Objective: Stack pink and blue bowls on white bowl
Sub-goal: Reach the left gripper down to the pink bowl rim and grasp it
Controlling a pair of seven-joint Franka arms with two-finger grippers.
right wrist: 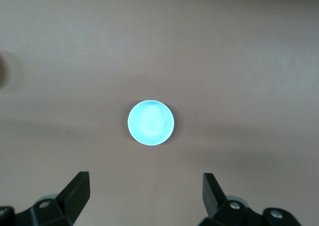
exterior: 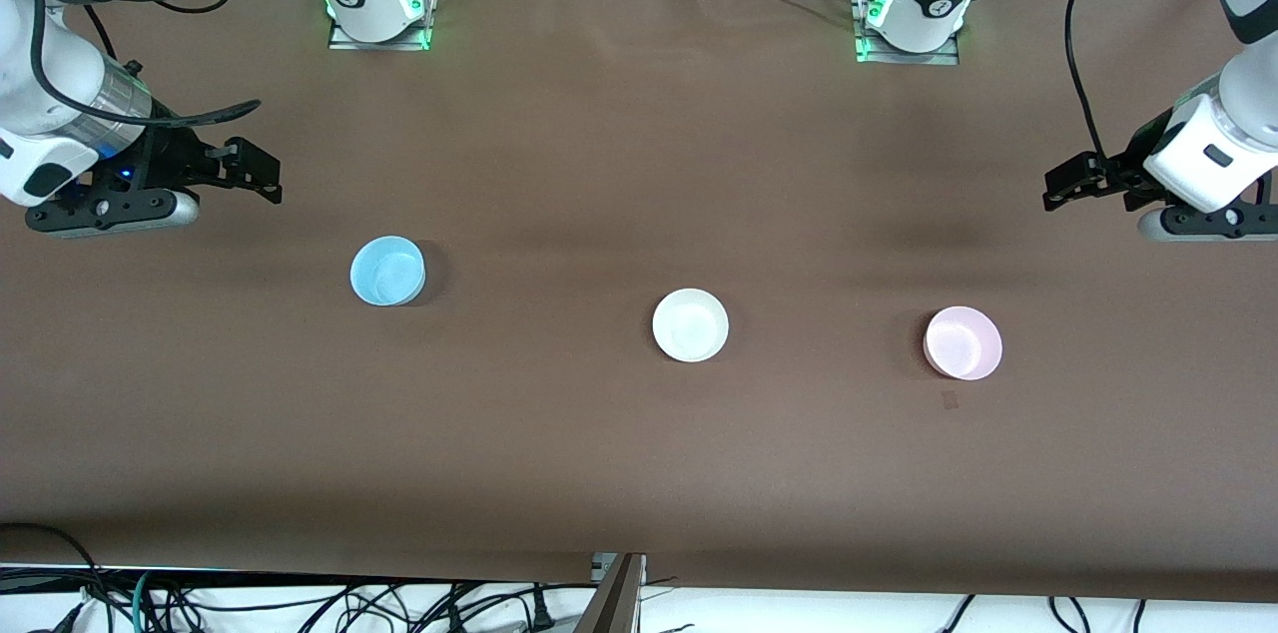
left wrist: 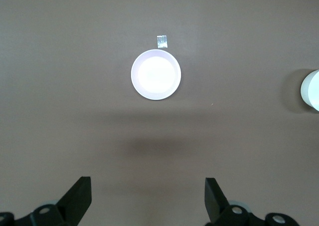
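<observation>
You have both end effectors spread wide and empty, the right (exterior: 262, 176) raised near the blue bowl (exterior: 387, 271), the left (exterior: 1066, 184) near the pink bowl (exterior: 962, 342), white bowl (exterior: 690, 324) between.

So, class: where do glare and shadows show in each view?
Left wrist view: glare washes the pink bowl nearly white, with a soft shadow band on the cloth. Right wrist view: the blue bowl glows overexposed. Front view: each bowl casts a faint shadow, the white bowl included.
</observation>
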